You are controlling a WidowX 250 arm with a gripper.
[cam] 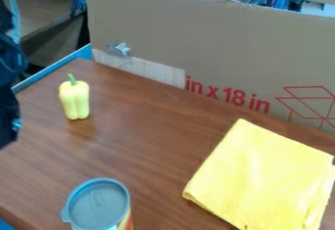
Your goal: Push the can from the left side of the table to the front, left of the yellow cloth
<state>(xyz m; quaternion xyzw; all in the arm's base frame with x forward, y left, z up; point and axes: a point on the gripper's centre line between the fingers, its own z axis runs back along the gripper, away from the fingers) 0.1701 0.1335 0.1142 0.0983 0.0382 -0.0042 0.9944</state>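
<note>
Well, taking twelve o'clock as the top of the view, the brown wooden table spreads under everything, its blue-trimmed edge slanting away at about ten to eleven o'clock. A tall cardboard sheet walls off the far side, running from eleven round to three o'clock. The folded yellow cloth lies flat at four o'clock, with one corner pointing up near the cardboard. The black arm hangs at the nine o'clock margin; how far its gripper is open, and whether it has hold of anything, I cannot tell. Down at about seven o'clock sits a container with a grey-blue lid, its small tab jutting towards eight.

Smallest is the pale yellow pepper, nearest to the arm and lying between two and three o'clock from the arm's lower part, near but apart. Its long axis runs almost twelve to six, the green stem at the twelve end; it looks upright, roughly square to a line from the arm. Table edge and cardboard close in from ten round to one o'clock, while the lidded container and cloth, at six and four from the pepper, are both well apart, leaving more room on that side.
</note>
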